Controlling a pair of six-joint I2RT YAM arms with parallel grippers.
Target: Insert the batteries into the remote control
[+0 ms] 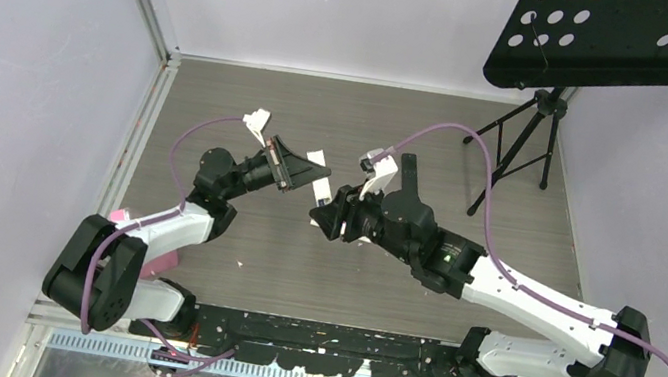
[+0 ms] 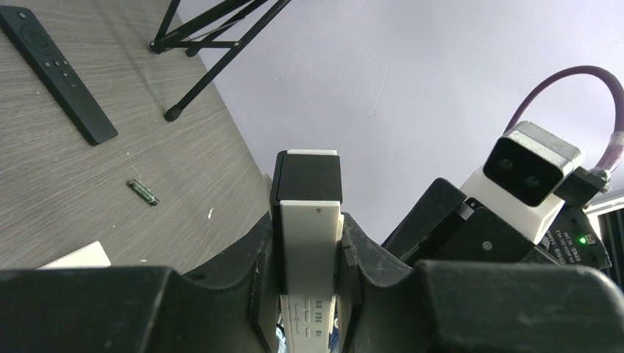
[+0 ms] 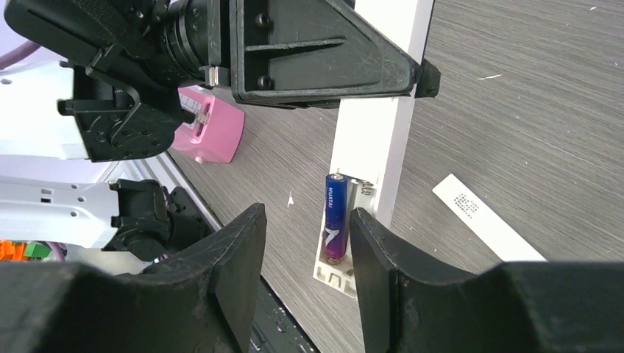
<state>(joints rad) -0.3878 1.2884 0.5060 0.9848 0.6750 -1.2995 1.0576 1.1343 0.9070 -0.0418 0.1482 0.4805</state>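
Left gripper (image 2: pixel 309 250) clamped on the white remote (image 3: pixel 375 140), holding it up off the table (image 3: pixel 515 110) with the open battery bay on the free end, so the other arm can get at the slots

Right gripper (image 3: pixel 305 220) sits lower centre of the right wrist view, jaws apart and gripping nothing, one finger on either side of the bay

Purple-blue battery (image 3: pixel 335 217) is seated in the left slot of the bay. Its long axis runs along the remote's, near vertical in frame, and the capped end looks to point toward the top of the frame. The slot beside it shows a spring and looks empty, so one cell is probably left to load

Green battery (image 2: pixel 143 193) lies flat on the table, left of centre in the left wrist view, below the black remote (image 2: pixel 55 70)

Battery cover (image 3: pixel 486 220) lies loose on the table, right of the bay
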